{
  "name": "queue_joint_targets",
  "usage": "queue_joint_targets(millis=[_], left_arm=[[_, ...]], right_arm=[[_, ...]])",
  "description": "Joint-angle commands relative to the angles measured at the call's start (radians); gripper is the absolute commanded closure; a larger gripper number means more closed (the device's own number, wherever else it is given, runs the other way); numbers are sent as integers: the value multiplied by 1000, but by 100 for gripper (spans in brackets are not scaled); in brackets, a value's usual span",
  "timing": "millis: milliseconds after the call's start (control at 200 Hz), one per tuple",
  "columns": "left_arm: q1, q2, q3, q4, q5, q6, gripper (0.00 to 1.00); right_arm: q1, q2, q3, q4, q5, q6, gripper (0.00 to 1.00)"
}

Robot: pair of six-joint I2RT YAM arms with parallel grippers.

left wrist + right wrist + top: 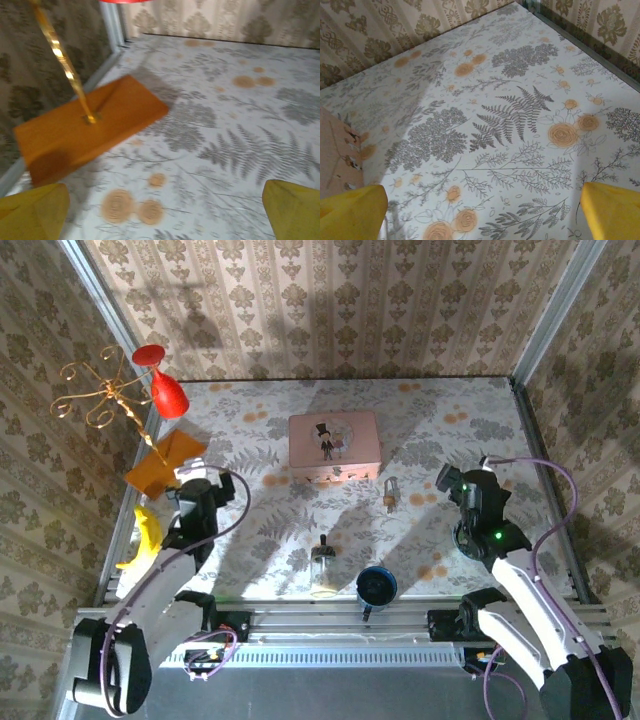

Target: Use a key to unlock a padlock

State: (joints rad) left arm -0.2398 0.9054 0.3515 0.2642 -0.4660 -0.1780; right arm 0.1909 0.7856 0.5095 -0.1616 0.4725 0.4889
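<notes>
The small brass padlock (388,492) with its thin silvery shackle lies on the flowered table just right of the pink picture box (333,445). At this size I cannot make out a key apart from it. My right gripper (452,480) hovers a little to the padlock's right, open. In the right wrist view its yellow fingertips (612,210) stand wide apart over bare cloth, the right gripper (482,215) empty. My left gripper (192,482) is at the left by the orange base. In the left wrist view the left gripper (165,215) is open and empty.
An orange base (90,125) bears a gold rod (65,65) and a red glass (165,390) at the far left. A yellow banana (145,536) lies by the left rail. A glass jar (322,570) and a blue cup (377,587) stand near the front edge.
</notes>
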Motion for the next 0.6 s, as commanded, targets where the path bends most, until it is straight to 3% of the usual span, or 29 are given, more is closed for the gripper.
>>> queue_joint_targets(millis=[0, 140, 430, 530, 590], left_arm=[[69, -8, -51, 158, -19, 100, 0], [164, 51, -96, 299, 107, 127, 0], [187, 284, -137, 710, 257, 253, 0], [201, 352, -130, 786, 325, 227, 0], [202, 341, -115, 746, 352, 226, 0]], right_arm=[[-4, 10, -66, 212, 56, -113, 0], [-5, 67, -137, 421, 85, -242, 0], [-64, 231, -109, 544, 52, -309, 0], [-72, 265, -125, 631, 20, -314, 0], [-77, 283, -133, 673, 6, -316, 0]])
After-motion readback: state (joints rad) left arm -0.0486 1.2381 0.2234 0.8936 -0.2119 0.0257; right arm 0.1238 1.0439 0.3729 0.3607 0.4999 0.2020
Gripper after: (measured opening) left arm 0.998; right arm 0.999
